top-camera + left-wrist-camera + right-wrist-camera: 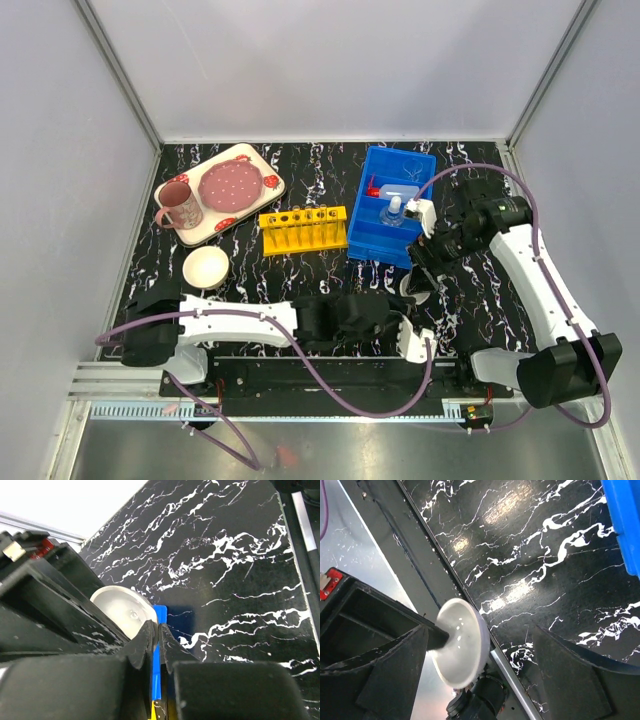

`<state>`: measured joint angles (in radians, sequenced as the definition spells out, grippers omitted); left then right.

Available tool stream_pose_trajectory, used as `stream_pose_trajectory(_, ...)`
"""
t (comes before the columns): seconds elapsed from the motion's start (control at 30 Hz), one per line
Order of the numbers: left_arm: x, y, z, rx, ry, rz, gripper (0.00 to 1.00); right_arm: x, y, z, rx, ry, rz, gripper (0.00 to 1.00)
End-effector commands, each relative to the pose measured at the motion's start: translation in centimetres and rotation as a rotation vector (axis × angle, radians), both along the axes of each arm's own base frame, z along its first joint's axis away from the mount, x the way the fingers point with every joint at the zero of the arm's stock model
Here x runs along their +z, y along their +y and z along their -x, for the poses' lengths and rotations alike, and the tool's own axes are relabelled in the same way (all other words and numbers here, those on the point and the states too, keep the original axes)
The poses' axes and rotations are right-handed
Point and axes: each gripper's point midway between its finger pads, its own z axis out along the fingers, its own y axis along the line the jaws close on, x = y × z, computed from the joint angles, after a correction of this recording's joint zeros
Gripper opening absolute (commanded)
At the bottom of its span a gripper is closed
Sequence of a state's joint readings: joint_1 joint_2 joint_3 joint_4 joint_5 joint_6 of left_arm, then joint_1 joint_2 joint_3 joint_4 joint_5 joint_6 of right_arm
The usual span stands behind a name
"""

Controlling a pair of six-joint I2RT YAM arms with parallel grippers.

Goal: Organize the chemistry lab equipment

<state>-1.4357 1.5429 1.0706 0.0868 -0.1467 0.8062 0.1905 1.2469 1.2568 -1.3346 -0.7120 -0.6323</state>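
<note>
Handing over, apparently, the small white round dish (465, 655): left end effector (156, 627) is pinching its rim, holding it tilted just nearside of the blue bin (375, 245), right end effector (480, 630) is straddling it, spread wide; next needing right to clamp before left releases.

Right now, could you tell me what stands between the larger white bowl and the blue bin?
The yellow tube rack stands between the white bowl and the blue bin, much nearer the bin. The top view shows this.
</note>
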Motion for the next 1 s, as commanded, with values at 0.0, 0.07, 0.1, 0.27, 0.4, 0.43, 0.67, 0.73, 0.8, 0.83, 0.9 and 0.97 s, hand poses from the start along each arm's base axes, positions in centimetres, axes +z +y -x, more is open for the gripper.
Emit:
stream_pose_trajectory(0.0,3.8,-2.0,-0.6,0.003,-0.074,0.095,0.0,-0.8,-0.9,0.6,-0.032,0.022,0.099,0.82)
stream_pose_trajectory(0.07,3.5,-2.2,-0.7,0.001,-0.076,0.085,0.0,-1.0,-1.0,0.5,-0.037,0.024,0.116,0.73)
stream_pose_trajectory(0.1,3.3,-2.2,-0.7,0.002,-0.072,0.079,0.0,-1.0,-1.0,0.6,-0.039,0.025,0.119,0.67)
stream_pose_trajectory(0.27,2.7,-2.1,-1.0,0.008,-0.012,0.065,0.0,0.0,-1.4,0.2,-0.052,-0.029,0.137,0.67)
stream_pose_trajectory(0.4,2.5,-1.8,-1.0,0.004,0.03,0.072,0.0,0.8,-1.4,0.4,-0.051,-0.037,0.128,0.68)
stream_pose_trajectory(0.43,2.3,-1.7,-1.0,-0.008,0.043,0.072,0.0,0.8,-1.3,0.5,-0.049,-0.033,0.125,0.68)
stream_pose_trajectory(0.67,2.7,-1.2,-1.1,-0.02,0.093,0.099,0.0,-0.3,-0.6,1.1,-0.041,0.053,0.098,0.5)
stream_pose_trajectory(0.73,2.5,-1.0,-1.1,-0.021,0.094,0.091,0.0,-0.4,-0.6,1.0,-0.041,0.059,0.098,0.47)
stream_pose_trajectory(0.8,2.4,-0.8,-1.2,-0.019,0.096,0.084,0.0,-0.4,-0.6,1.0,-0.047,0.064,0.101,0.38)
stream_pose_trajectory(0.83,2.3,-0.8,-1.2,-0.019,0.097,0.081,0.0,-0.4,-0.6,0.8,-0.05,0.061,0.105,0.34)
stream_pose_trajectory(0.9,2.5,-0.7,-1.1,-0.021,0.097,0.082,0.0,-0.3,-0.7,0.4,-0.067,0.044,0.111,0.21)
stream_pose_trajectory(0.97,2.7,-0.6,-1.1,-0.019,0.1,0.089,0.0,-0.3,-0.6,-0.3,-0.081,0.019,0.105,0.12)
